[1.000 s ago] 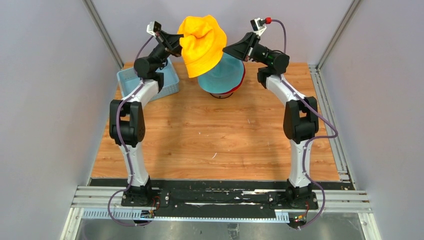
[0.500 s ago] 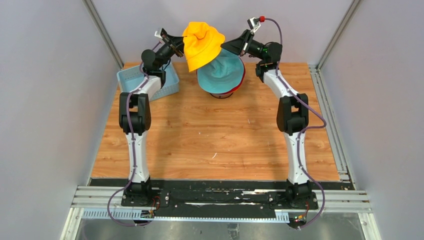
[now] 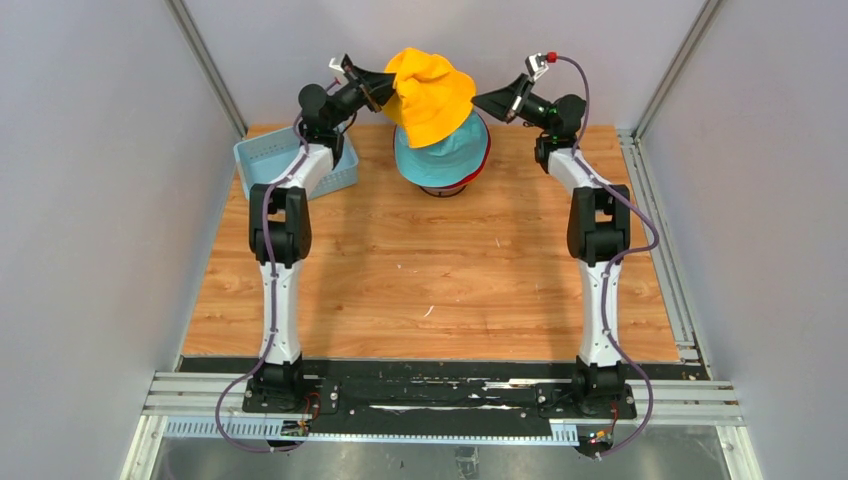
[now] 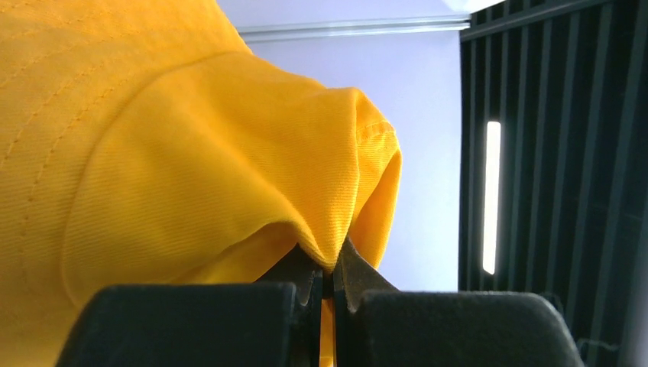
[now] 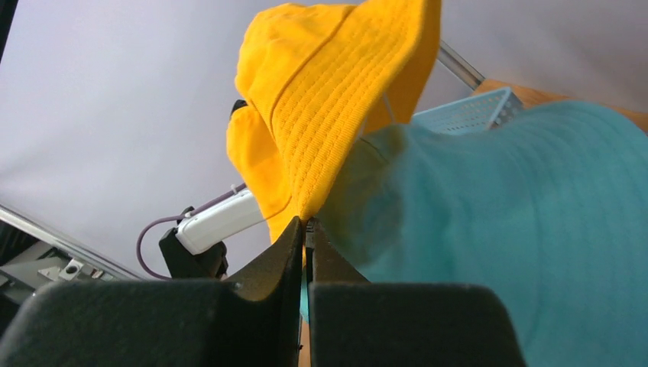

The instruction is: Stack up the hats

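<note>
A yellow hat point(image 3: 432, 92) hangs in the air between both arms, over the stack at the back centre of the table. My left gripper point(image 3: 386, 91) is shut on its left brim, pinching a fold of yellow fabric point(image 4: 229, 176) between the jaws point(image 4: 330, 269). On the hat's right side, my right gripper point(image 3: 481, 102) is shut on the brim edge point(image 5: 308, 223). The stack's top is a teal hat point(image 3: 440, 160), which fills the right of the right wrist view point(image 5: 520, 229). A red hat's brim point(image 3: 484, 160) peeks out beneath it. Whatever else the stack holds is hidden.
A light blue perforated basket point(image 3: 270, 165) stands at the back left of the wooden table point(image 3: 430, 270), just behind the left arm. It also shows past the hats in the right wrist view point(image 5: 468, 111). Grey walls close in behind and at both sides.
Both arms have reached farther back and carried the yellow hat to the right and down. It now hangs over the teal hat rather than to its upper left.
</note>
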You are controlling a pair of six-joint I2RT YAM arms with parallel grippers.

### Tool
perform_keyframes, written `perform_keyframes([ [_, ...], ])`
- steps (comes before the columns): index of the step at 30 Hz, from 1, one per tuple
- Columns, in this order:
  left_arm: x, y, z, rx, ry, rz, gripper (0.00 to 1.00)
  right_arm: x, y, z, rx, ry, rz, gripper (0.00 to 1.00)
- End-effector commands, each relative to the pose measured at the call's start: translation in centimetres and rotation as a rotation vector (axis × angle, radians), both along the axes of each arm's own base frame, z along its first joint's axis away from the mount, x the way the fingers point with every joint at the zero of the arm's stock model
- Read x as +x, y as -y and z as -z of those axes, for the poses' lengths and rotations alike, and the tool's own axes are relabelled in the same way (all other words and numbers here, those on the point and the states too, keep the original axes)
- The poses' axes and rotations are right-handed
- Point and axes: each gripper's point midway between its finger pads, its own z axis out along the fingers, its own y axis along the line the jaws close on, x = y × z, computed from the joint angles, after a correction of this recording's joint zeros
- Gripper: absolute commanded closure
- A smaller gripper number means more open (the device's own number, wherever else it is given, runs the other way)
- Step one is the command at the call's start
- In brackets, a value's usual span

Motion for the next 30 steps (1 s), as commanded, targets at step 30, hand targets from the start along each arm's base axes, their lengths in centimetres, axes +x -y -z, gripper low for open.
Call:
perform_keyframes([
  [30, -2.3, 4.2, -1.6, 0.134, 0.031, -0.007, 0.86, -6.0, 7.9, 3.4, 0.01, -0.046, 0.079, 0.99],
])
